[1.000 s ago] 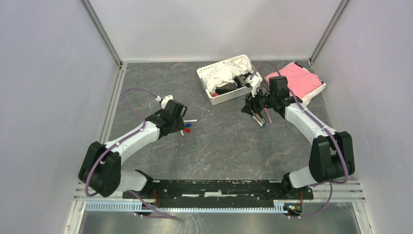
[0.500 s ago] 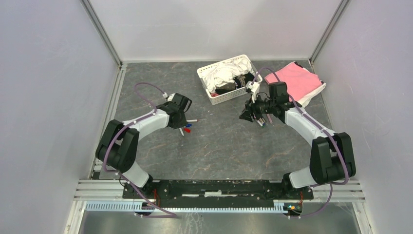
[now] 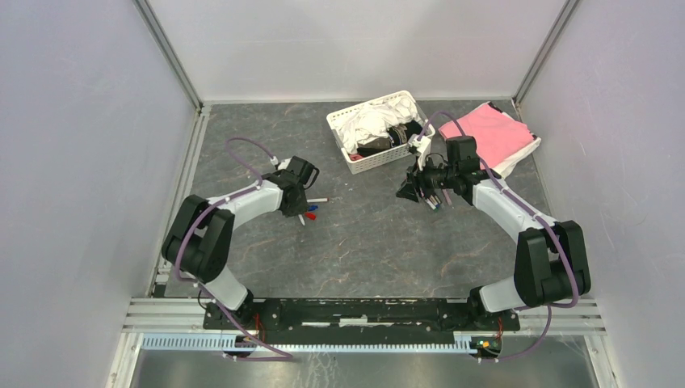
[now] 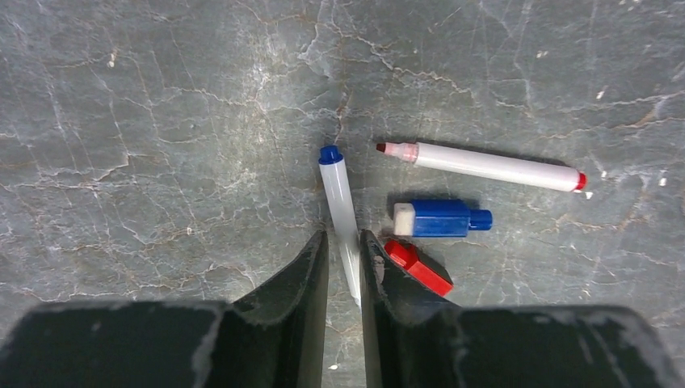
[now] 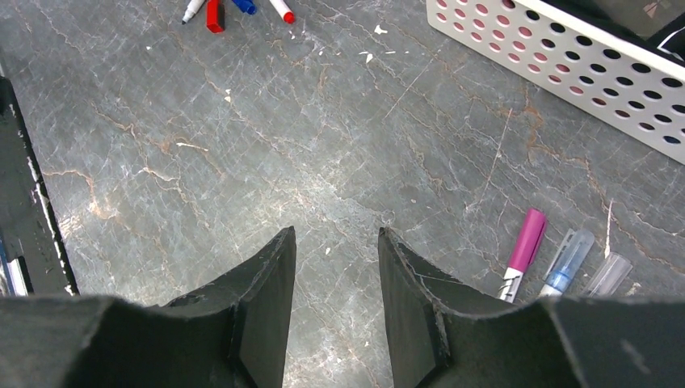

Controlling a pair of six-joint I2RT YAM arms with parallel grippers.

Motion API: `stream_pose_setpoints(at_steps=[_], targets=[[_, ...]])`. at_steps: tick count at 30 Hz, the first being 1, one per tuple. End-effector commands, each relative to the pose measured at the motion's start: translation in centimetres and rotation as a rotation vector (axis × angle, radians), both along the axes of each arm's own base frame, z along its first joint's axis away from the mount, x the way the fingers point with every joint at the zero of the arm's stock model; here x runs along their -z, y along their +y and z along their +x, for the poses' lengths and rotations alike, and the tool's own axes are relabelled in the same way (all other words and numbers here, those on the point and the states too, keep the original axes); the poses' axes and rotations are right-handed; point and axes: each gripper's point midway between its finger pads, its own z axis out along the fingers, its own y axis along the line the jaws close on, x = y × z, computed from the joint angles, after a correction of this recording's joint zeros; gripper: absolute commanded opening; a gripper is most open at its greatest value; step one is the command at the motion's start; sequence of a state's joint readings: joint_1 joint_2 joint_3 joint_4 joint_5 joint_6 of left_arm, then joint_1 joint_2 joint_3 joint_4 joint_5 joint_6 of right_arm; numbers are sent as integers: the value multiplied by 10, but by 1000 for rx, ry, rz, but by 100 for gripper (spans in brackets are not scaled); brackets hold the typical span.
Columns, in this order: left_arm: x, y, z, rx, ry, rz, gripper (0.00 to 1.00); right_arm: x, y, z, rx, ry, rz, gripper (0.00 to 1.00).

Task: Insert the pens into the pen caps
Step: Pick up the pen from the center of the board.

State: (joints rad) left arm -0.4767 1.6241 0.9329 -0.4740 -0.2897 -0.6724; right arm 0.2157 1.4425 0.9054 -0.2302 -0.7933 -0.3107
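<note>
On the left half of the tabletop (image 3: 363, 250), at about 9 o'clock from its middle, the left pincer (image 4: 344, 236) stood low over a small group of the task's things. Its two dark fingers (image 4: 311, 279) were drawn to a narrow slot. The white barrel of the blue-ended pen (image 4: 339, 194) lay in that slot, its blue end pointing to 12 o'clock in the wrist view. The barrel was against the finger on the 3 o'clock side, with a thin gap on the other side. Whether the pincer really pinched the pen I could not tell.

Just beside that same finger, at 3 o'clock, lay the red cap (image 4: 418, 267). The blue cap (image 4: 440, 218) was close above it, at 2 o'clock. Further, at 1 o'clock, the red-ended pen (image 4: 485, 166) lay almost crosswise with its red tip bare.

At 3 o'clock from the middle of the tabletop, the right pincer (image 5: 334, 238) hung with its fingers clearly apart and nothing between them. At 4 o'clock in its wrist view lay the magenta-capped pen (image 5: 525, 242). Beside that were a pale bluish piece (image 5: 568, 259) and a clear piece (image 5: 610, 273); I could not tell if these were pens or caps.

At 12 o'clock stood a white basket (image 3: 373, 161) with cloth inside, and at 2 o'clock lay a pink cloth (image 3: 489, 133).
</note>
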Motion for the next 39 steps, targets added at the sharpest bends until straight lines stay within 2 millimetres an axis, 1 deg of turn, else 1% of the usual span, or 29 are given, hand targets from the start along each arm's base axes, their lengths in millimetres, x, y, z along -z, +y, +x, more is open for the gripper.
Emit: stream_pose_setpoints(at_steps=[1,7,8,12,13,16,18,20,24,28,29,31,34,36,37,39], targets=[[4,4,7,16,11,41,26,-11,4,2,-15,-41,31,48],[14,6,1,15,41,44,20,-12,3,0,-16,-43,34,47],[15,6,-1,15,44,44,18,-13,4,0,-20,-45,36,48],[17,8,-5,15,45,42,4,-16,7,-3,-43,-43,47,47],[15,8,-6,13,38,40,2,-17,8,-3,-54,-45,52,47],[4,7,-1,11,-13,21,2,-24,13,-5,-101,-65,69,48],[-10,5,5,16,-70,-2,2,-30,17,-6,-138,-97,72,48],[-20,4,8,24,-108,-11,2,-38,24,-7,-183,-142,73,48],[-34,2,11,48,-163,-38,2,-51,42,-14,-323,-276,59,48],[-44,-3,8,76,-213,-87,2,-53,67,-35,-504,-370,66,49],[-49,-5,9,80,-235,-101,2,-54,73,-39,-538,-388,71,50],[-52,-2,4,82,-264,-113,2,-53,87,-44,-582,-425,66,52],[-56,2,-1,76,-300,-126,2,-44,107,-43,-623,-443,34,54],[-62,3,-4,68,-338,-146,2,-35,124,-45,-727,-490,16,52],[-64,4,-5,61,-354,-157,2,-26,131,-48,-797,-504,11,49],[-69,7,-8,37,-387,-175,2,-18,147,-50,-936,-584,1,45]])
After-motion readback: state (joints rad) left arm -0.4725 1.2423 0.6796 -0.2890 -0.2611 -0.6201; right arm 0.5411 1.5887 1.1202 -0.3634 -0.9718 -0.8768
